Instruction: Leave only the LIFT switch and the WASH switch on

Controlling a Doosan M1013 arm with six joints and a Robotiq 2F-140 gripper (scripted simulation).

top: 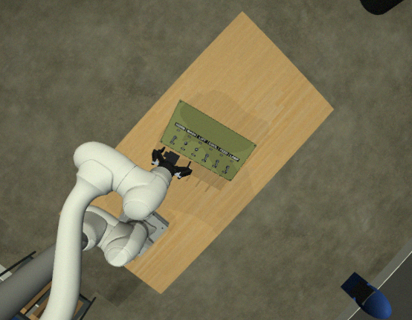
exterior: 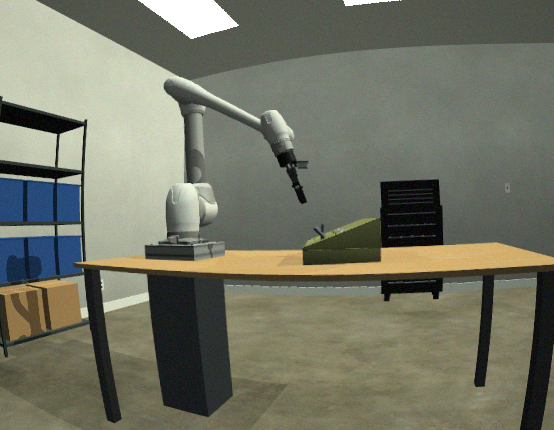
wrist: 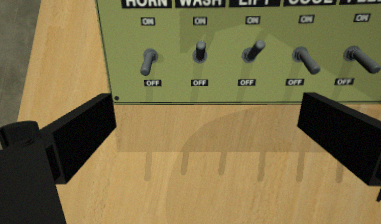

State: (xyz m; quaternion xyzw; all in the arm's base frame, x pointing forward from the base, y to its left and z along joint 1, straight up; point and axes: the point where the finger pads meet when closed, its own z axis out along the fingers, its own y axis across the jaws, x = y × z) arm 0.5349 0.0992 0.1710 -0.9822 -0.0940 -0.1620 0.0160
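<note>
Hovering near the console's (wrist: 241,30) front edge, the gripper (wrist: 206,132) gapes fully open and empty, above the table (wrist: 201,170).

Console (top: 213,139) on table (top: 276,93) (mid-top)

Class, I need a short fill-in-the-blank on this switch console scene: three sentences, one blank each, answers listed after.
1. The gripper has its fingers fully ____ and holds nothing.
2. The lever under the HORN label leans toward ____.
3. The green console rests on a ____ table.

Missing words: open; OFF; wooden
</note>
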